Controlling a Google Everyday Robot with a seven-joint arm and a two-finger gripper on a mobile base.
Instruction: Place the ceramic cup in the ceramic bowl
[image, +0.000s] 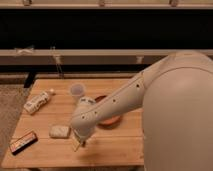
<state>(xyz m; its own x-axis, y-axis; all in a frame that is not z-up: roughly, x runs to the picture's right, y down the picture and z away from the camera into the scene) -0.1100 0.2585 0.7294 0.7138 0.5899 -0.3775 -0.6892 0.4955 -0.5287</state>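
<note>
Now, hand (78, 143): lower centre, above the front of the counter (116, 150); spread or pressed together, cannot tell.
Cup (77, 91): upright on the counter, above centre, well apart from the hand.
Bowl (111, 120): right of the cup, partly behind the arm (120, 97).
Bottle (39, 101): lying at left.

1. Light-brown slatted wooden worktop (115, 150): carries items 2–4.
2. White labelled plastic bottle (39, 101): lying on its side near the left edge, cap end toward the rear right.
3. Small pale rectangular packet (59, 131): lying flat in front of the bottle, just left of the hand (77, 142), which is low over the worktop's front centre.
4. Dark flat rectangular object with a reddish edge (23, 142): front-left corner, lying aslant.
5. Grey speckled carpet (9, 105): floor to the left.
6. Pale horizontal rail (75, 52): behind the worktop, against a dark backdrop.
</note>
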